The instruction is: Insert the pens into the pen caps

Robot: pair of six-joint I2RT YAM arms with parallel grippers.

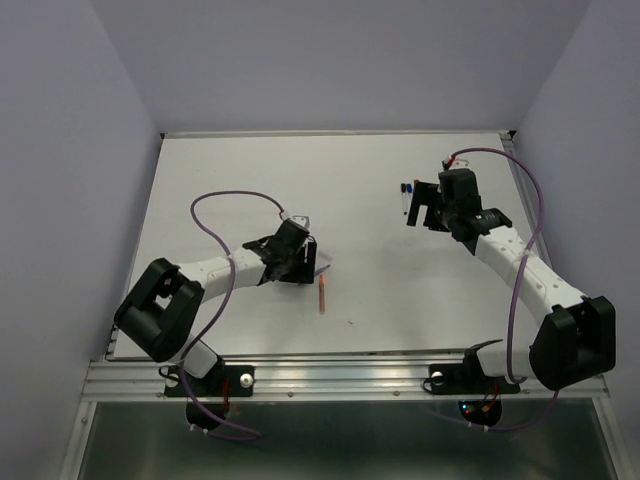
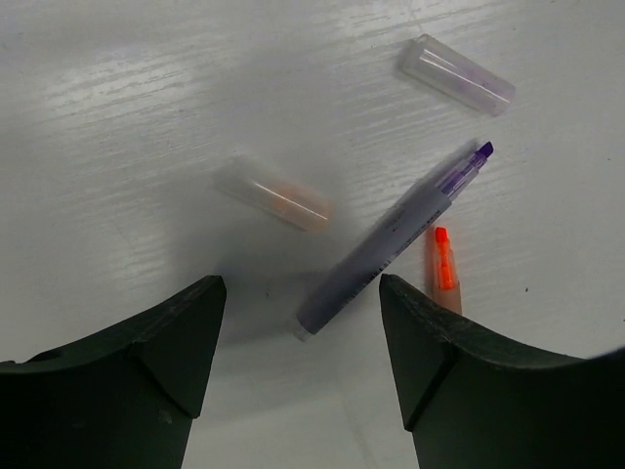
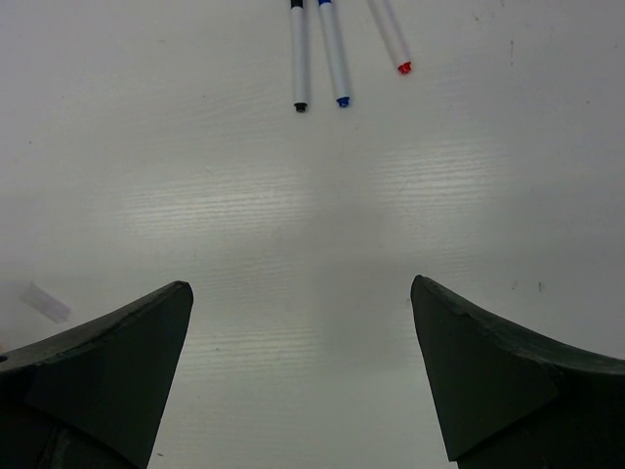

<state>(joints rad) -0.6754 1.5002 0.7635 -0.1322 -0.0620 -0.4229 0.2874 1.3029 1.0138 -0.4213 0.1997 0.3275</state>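
My left gripper (image 1: 297,258) (image 2: 301,293) is open and empty, low over the table. Just beyond its fingertips lies a grey pen (image 2: 391,242) with a purple tip. An orange pen (image 2: 443,274) (image 1: 322,295) lies beside it on the right, partly hidden by the right finger. Two clear pen caps lie farther off, one orange-tinted (image 2: 278,195) and one purple-tinted (image 2: 456,75). My right gripper (image 1: 424,206) (image 3: 300,286) is open and empty. Three white pens lie side by side ahead of it, with black (image 3: 300,59), blue (image 3: 334,54) and red (image 3: 391,34) tips.
A small pale piece (image 3: 45,303) lies at the left edge of the right wrist view; I cannot tell what it is. The white table (image 1: 250,170) has purple walls on three sides and a metal rail (image 1: 340,375) along its near edge.
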